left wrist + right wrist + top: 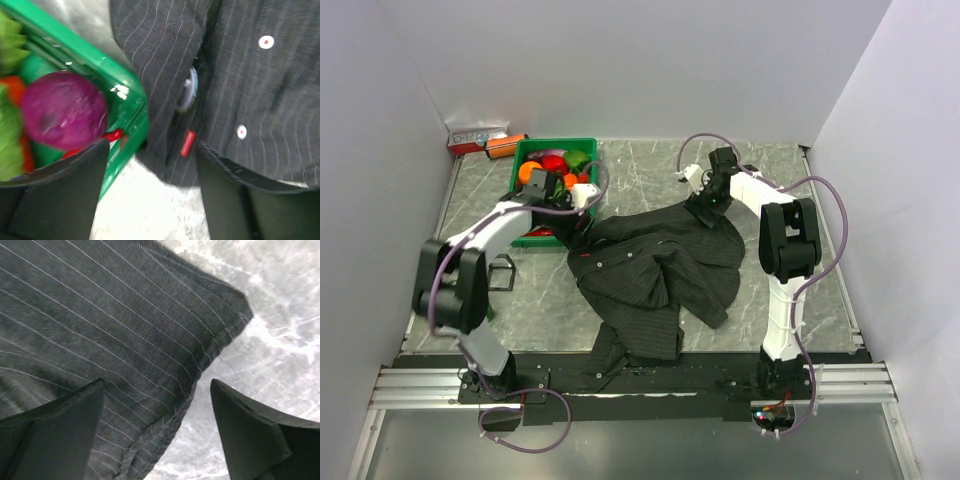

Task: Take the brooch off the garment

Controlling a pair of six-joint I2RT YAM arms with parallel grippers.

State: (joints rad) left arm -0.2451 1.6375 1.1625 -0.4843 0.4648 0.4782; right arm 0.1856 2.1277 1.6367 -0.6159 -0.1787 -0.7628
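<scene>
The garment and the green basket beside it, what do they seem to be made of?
The garment looks like woven cloth, matte charcoal with fine pale stripes; it folds and creases softly. The green basket is probably moulded plastic: its rim is smooth and shows bright glare.

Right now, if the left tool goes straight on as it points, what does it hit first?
Most likely the garment: a dark fold lies between the open left tool's fingers, the red tag near one finger, the green basket corner just beside. Depth is unclear.
</scene>
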